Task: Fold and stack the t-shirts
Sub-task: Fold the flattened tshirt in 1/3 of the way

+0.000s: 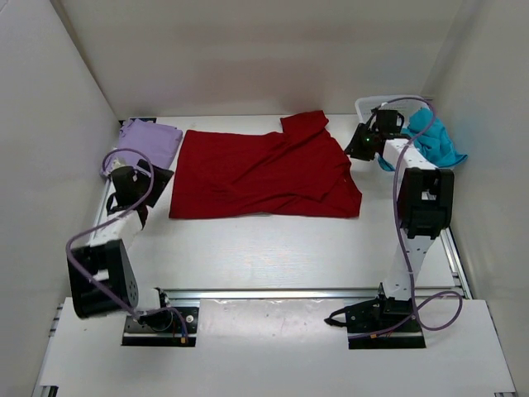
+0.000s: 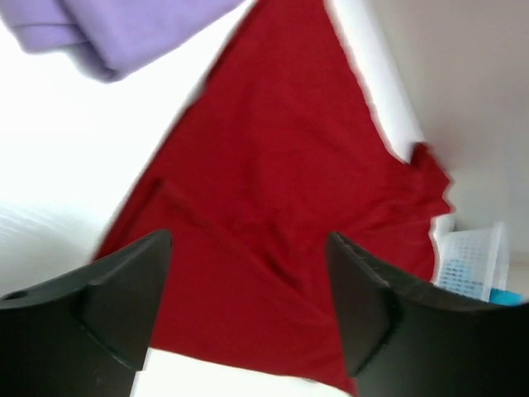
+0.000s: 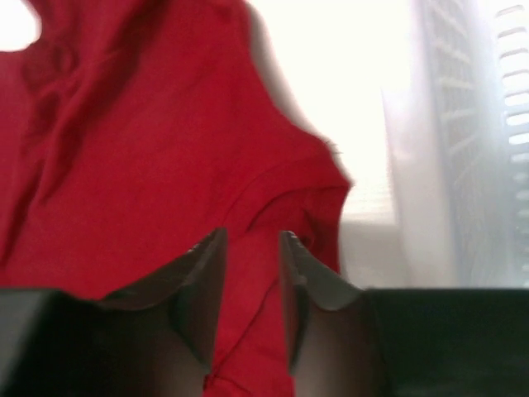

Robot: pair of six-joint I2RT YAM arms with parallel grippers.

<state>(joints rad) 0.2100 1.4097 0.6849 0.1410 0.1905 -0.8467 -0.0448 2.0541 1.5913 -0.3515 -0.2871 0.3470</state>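
Observation:
The deep red t-shirt (image 1: 264, 174) lies spread across the middle of the table, with its right side rumpled and folded over. A folded lavender t-shirt (image 1: 150, 139) sits at the back left. The teal t-shirt (image 1: 434, 136) hangs bunched over the basket's right side. My left gripper (image 1: 159, 178) is at the red shirt's left edge. In the left wrist view it (image 2: 248, 281) stands wide open above the red cloth (image 2: 273, 165), holding nothing. My right gripper (image 1: 357, 149) is at the shirt's right sleeve. Its jaws (image 3: 252, 240) are parted, with the red cloth (image 3: 124, 149) lying below them and nothing in the gap.
A white lattice basket (image 1: 372, 106) stands at the back right corner, close beside my right gripper; the right wrist view shows its wall (image 3: 471, 141). White walls enclose the table on three sides. A metal rail (image 1: 273, 294) runs along the near edge.

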